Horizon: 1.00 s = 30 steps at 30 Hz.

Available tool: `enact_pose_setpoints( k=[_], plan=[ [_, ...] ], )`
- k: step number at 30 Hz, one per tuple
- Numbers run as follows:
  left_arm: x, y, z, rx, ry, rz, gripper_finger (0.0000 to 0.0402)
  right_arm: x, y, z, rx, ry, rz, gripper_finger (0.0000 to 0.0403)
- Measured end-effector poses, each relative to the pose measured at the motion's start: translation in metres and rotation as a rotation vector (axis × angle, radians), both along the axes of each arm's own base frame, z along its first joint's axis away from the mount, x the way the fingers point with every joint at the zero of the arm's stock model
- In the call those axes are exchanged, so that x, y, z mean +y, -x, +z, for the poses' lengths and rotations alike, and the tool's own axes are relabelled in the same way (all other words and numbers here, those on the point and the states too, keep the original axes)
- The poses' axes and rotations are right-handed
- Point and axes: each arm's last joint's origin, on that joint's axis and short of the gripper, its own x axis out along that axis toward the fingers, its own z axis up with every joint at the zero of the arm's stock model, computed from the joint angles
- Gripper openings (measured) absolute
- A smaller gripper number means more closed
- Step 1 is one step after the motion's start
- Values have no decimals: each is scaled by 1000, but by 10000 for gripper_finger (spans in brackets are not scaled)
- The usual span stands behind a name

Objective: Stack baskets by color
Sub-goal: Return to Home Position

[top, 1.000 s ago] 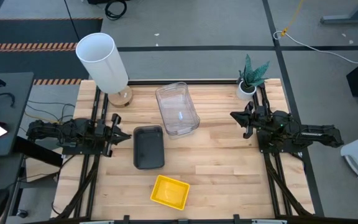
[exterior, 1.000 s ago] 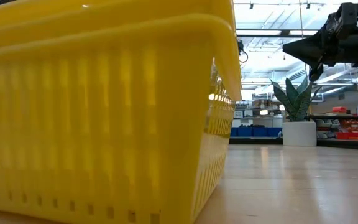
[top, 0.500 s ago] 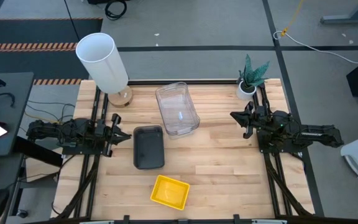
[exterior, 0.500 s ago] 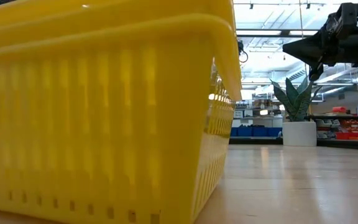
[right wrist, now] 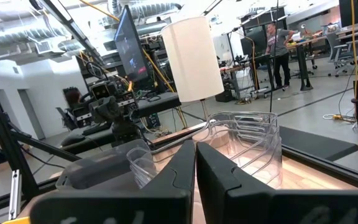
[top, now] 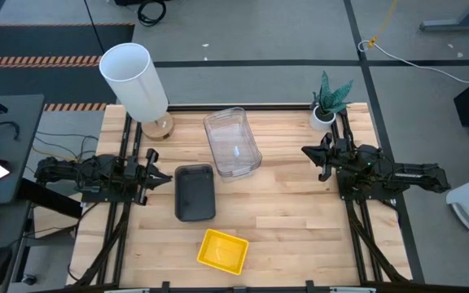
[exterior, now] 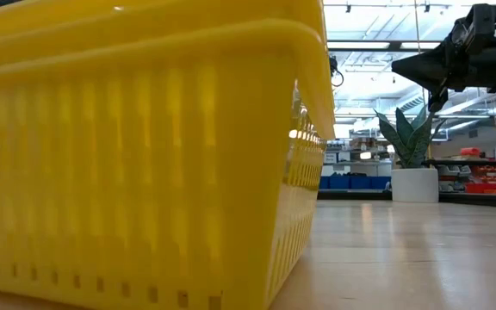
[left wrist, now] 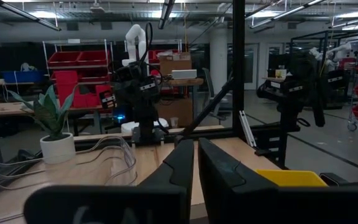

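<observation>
Three stacks are seen on the table (top: pixel 300 220) — clear baskets (top: pixel 232 143) at the far middle, grey baskets (top: pixel 195 193) just beside them, yellow baskets (top: pixel 222 251) near the front edge — with the left gripper (top: pixel 164 177) and right gripper (top: pixel 307 152) closed on nothing at either side.

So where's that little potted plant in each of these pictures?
High view: potted plant at the upper right corner of the table, just beyond the parked right arm.
Low view: right of centre, far across the table.
Left wrist view: across the table, near the right arm.
Right wrist view: not in it.
Shared landmark: the yellow baskets, visible in the high, low and left wrist views.
</observation>
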Motion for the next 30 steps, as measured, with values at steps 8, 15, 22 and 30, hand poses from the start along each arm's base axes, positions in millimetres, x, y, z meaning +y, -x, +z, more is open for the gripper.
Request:
enact_pose_setpoints(
  k=[8,15,22,30],
  plan=[
    [0,0,0,0,0,0,23,0,0,0,0,0,0,19],
    [0,0,0,0,0,0,19,0,0,0,0,0,0,19],
    [0,0,0,0,0,0,29,0,0,0,0,0,0,19],
    [0,0,0,0,0,0,28,0,0,0,0,0,0,19]
  ],
)
